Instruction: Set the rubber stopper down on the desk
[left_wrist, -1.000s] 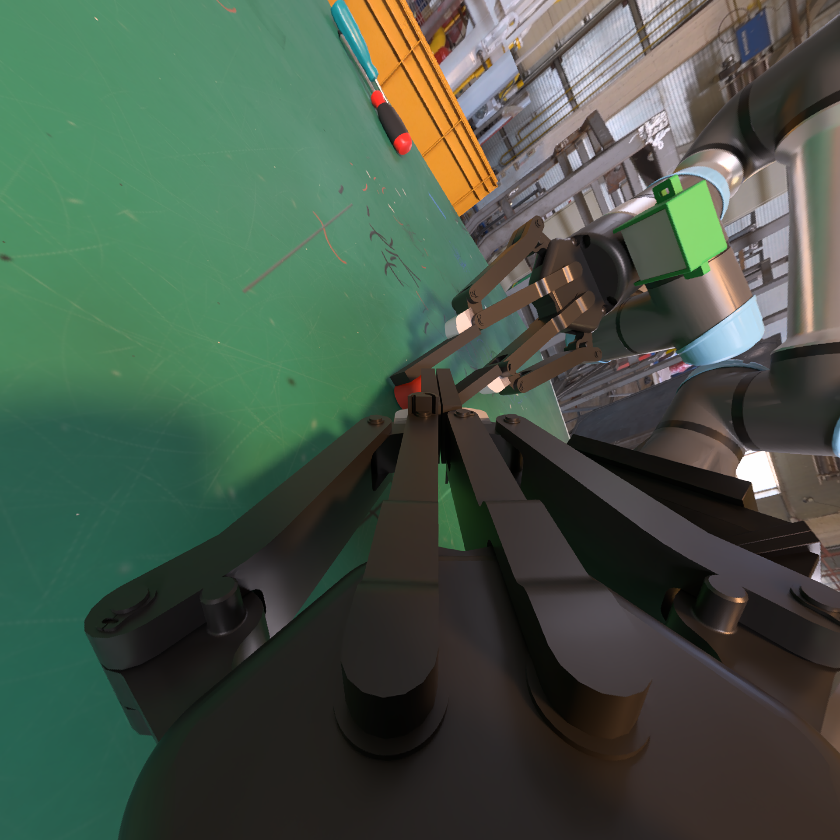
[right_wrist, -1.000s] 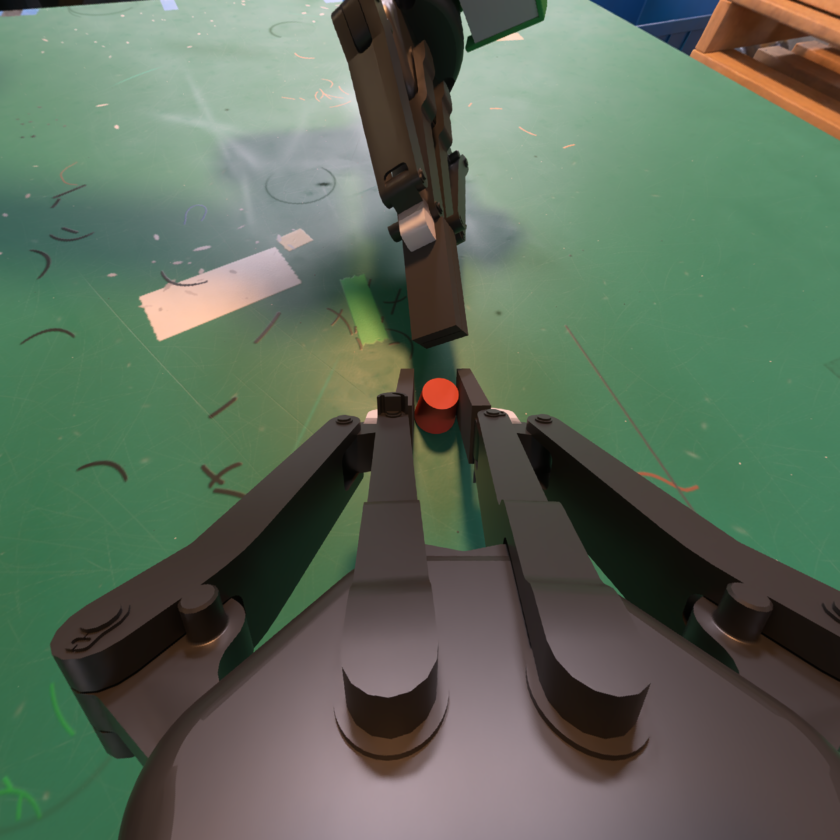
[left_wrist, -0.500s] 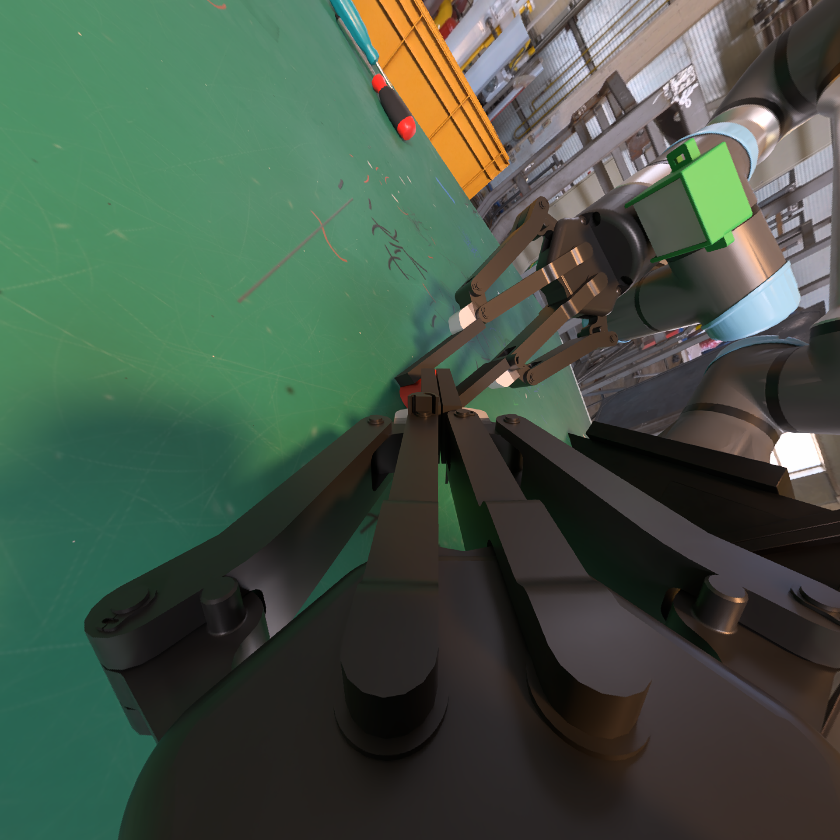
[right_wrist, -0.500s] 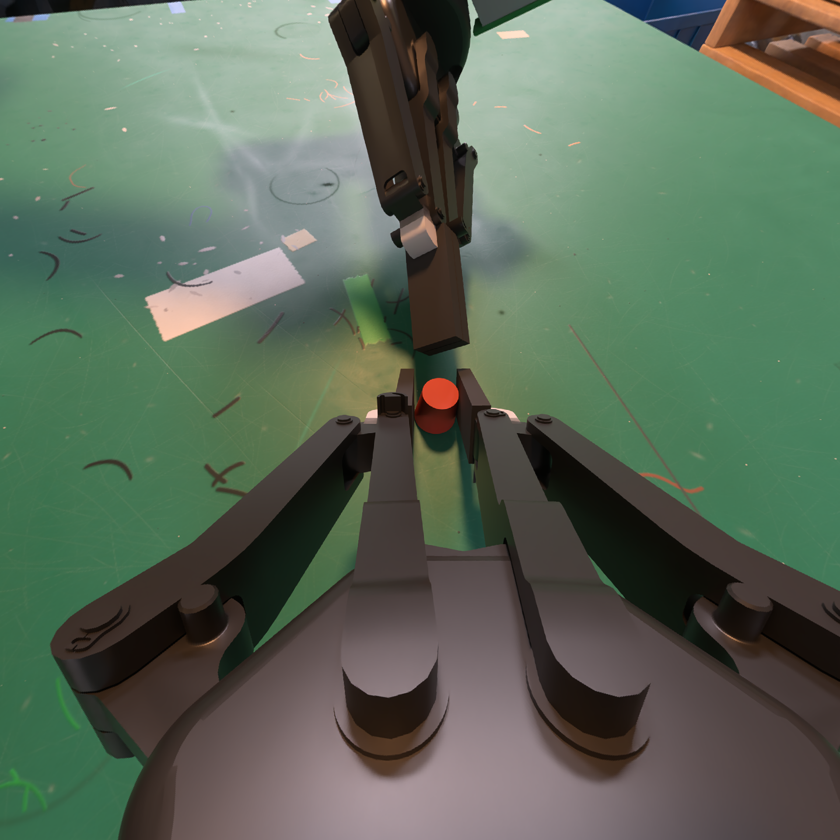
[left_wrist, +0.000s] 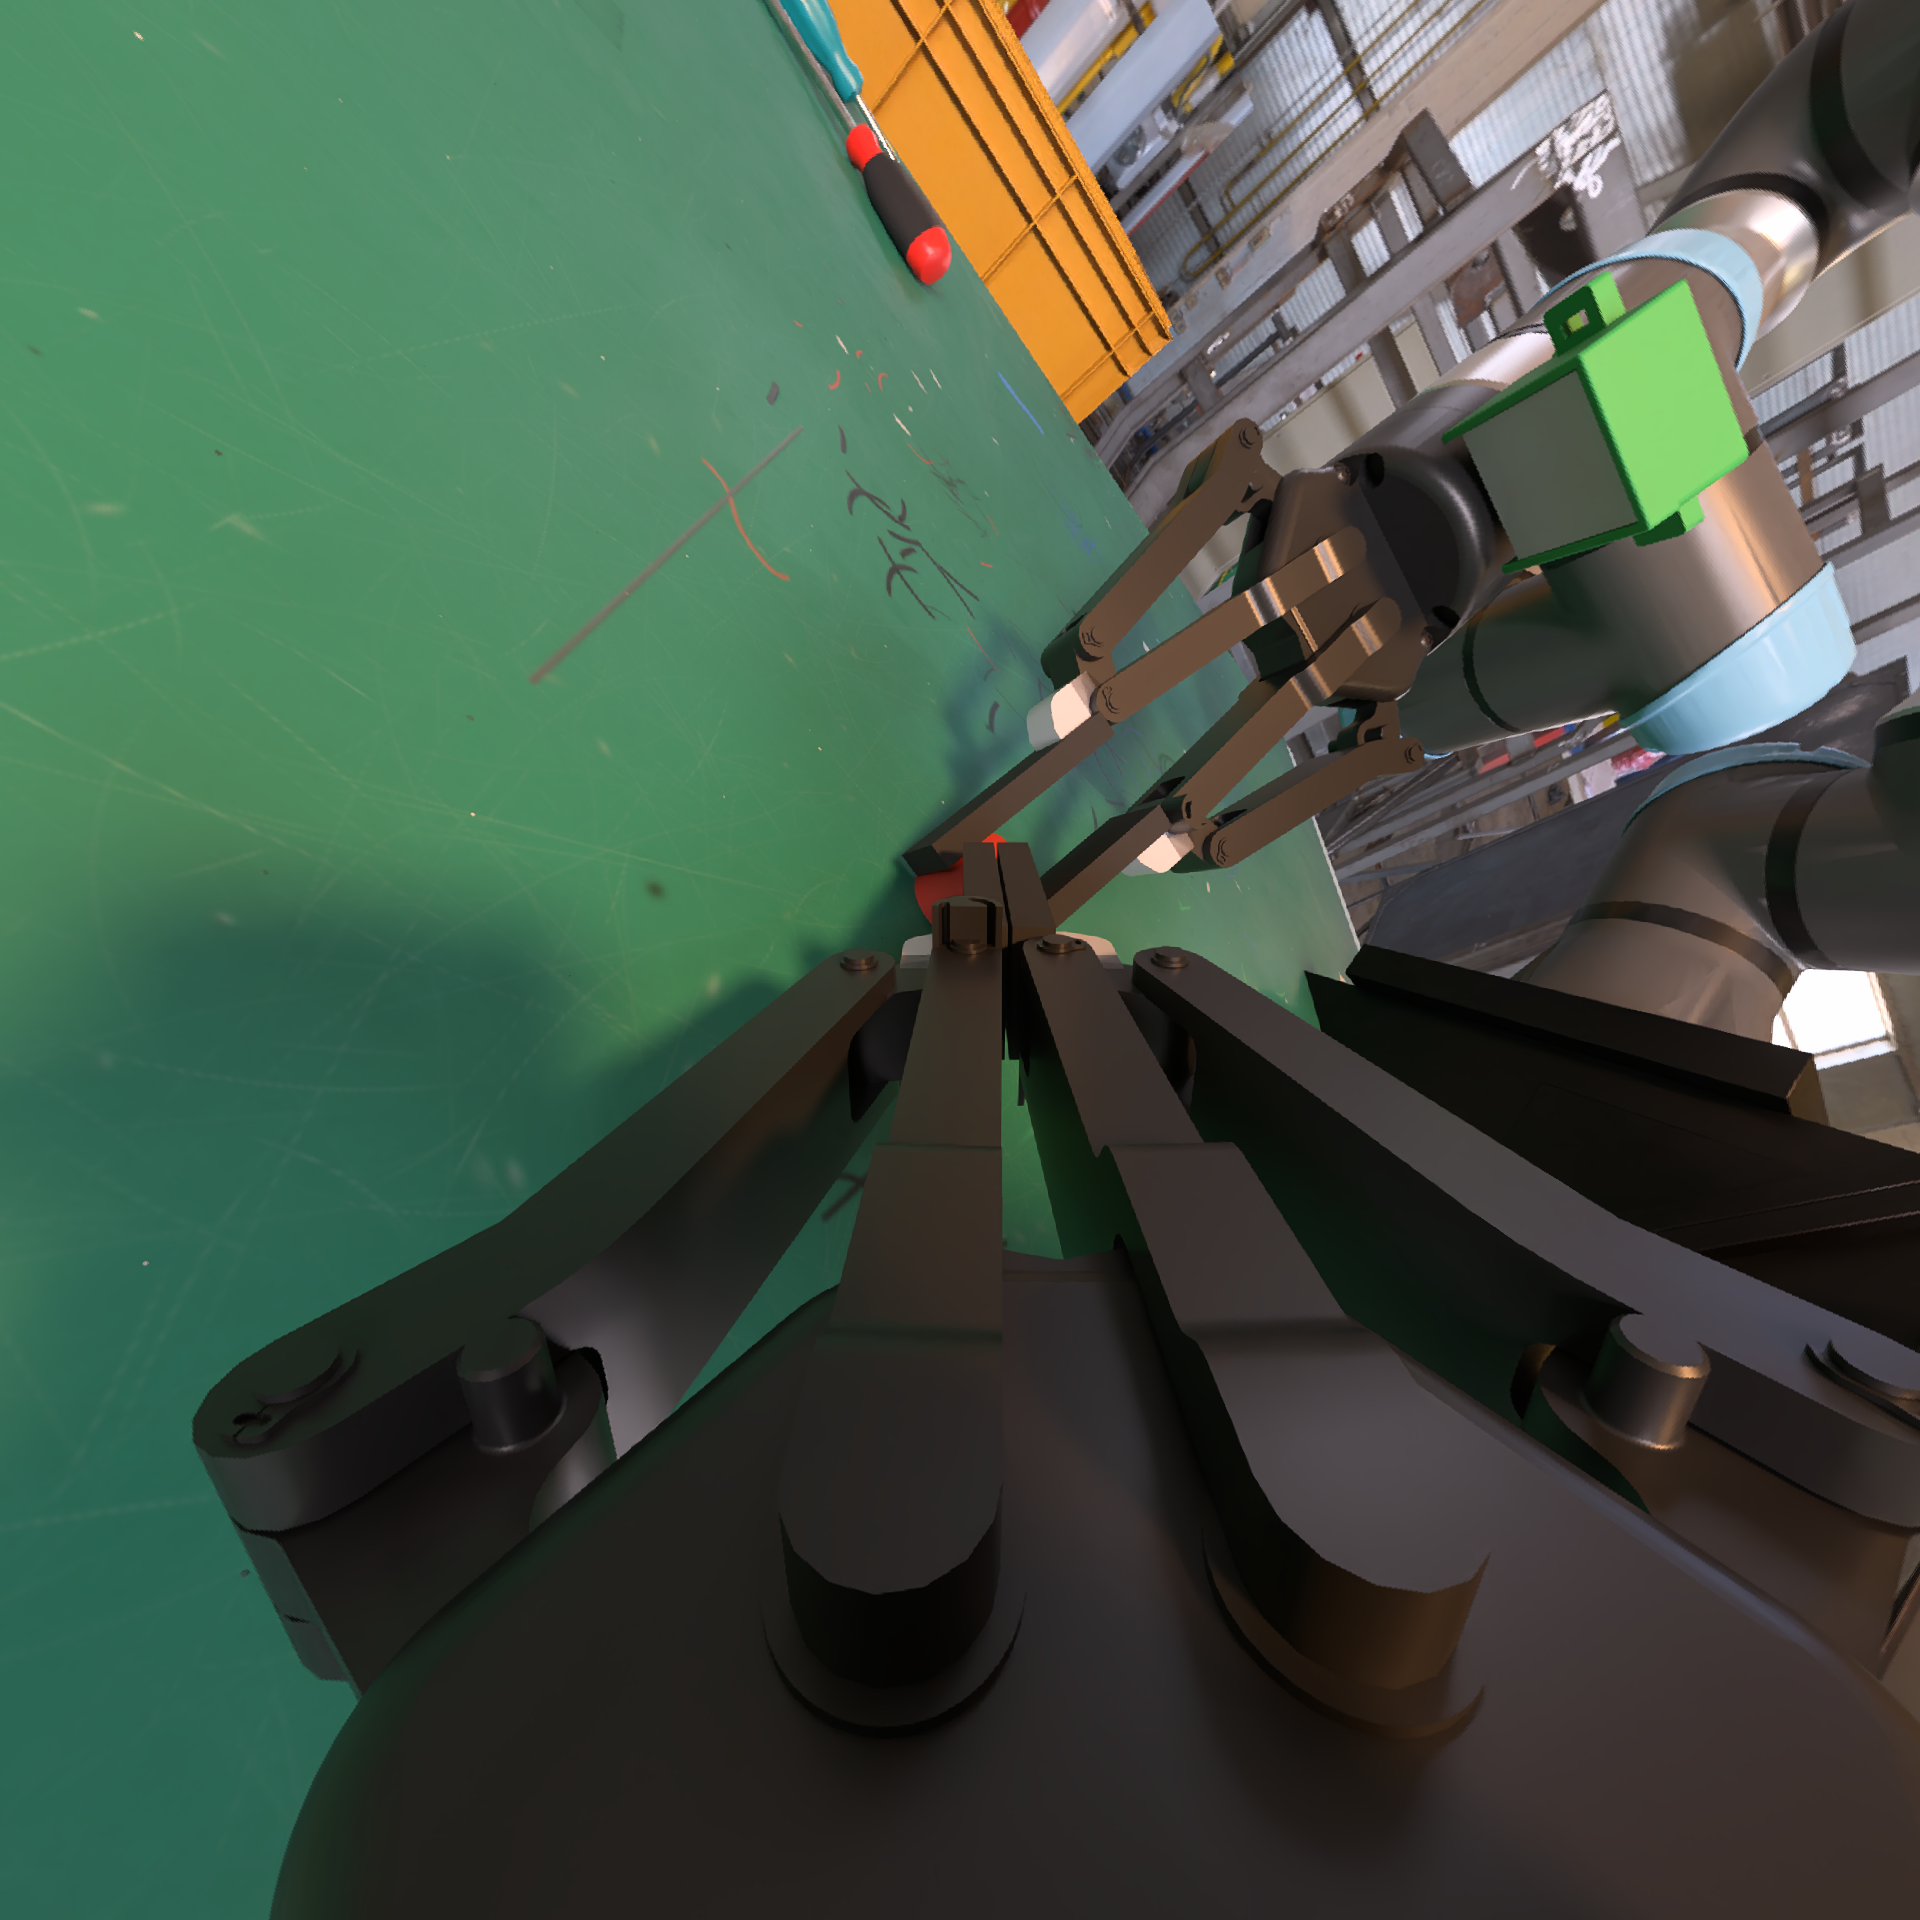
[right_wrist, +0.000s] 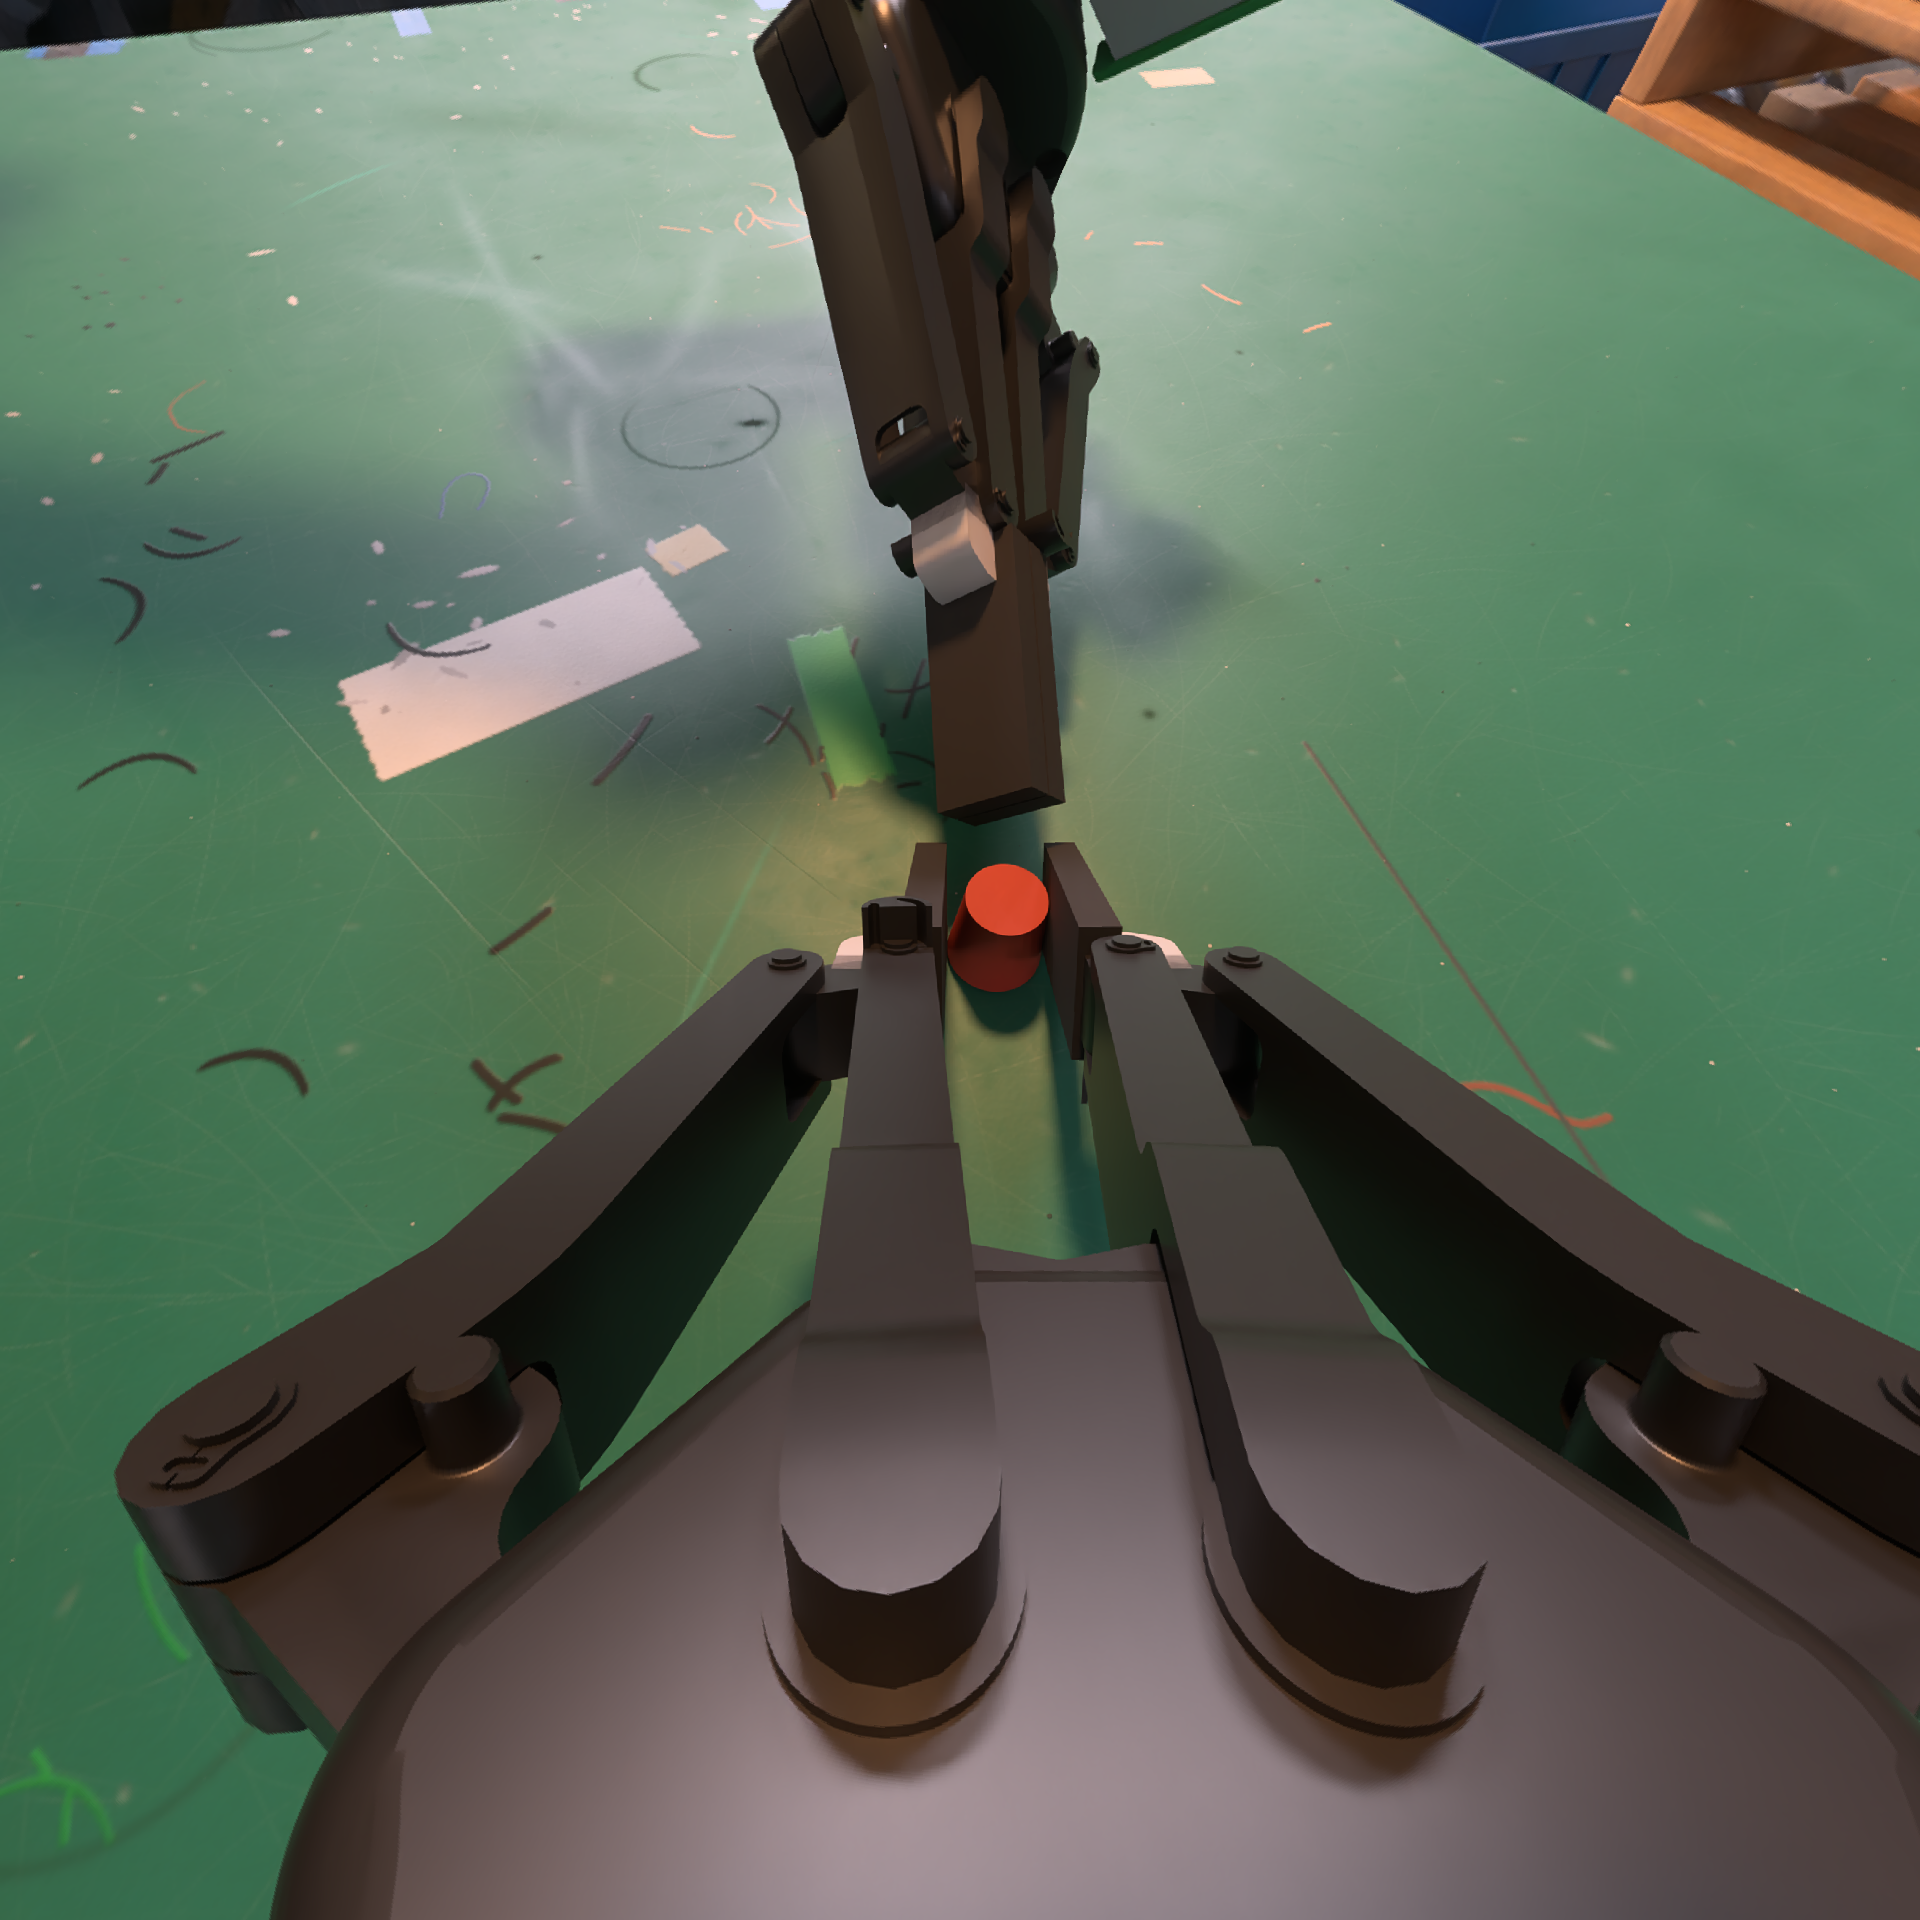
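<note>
The red rubber stopper (right_wrist: 1003, 920) sits upright between the fingertips of my right gripper (right_wrist: 1000, 883), which is shut on it low over the green desk (right_wrist: 1455, 520). Its shadow lies just beneath it; I cannot tell whether it touches the desk. My left gripper (left_wrist: 995, 873) is shut and empty. In the right wrist view the left gripper (right_wrist: 1000, 800) points down at the desk just beyond the stopper. In the left wrist view a bit of the stopper (left_wrist: 932, 890) shows past my own fingertips, between the right gripper's fingers (left_wrist: 1008, 795).
A red-and-black screwdriver (left_wrist: 896, 203) lies beside an orange crate (left_wrist: 997, 187) at the desk's far edge. White tape (right_wrist: 520, 670) and green tape (right_wrist: 840, 707) are stuck flat on the desk. A wooden structure (right_wrist: 1787, 135) stands off the far right corner.
The left gripper has shifted slightly, its tip now a little nearer the stopper in the right wrist view. The right gripper stays shut on the stopper in the same place.
</note>
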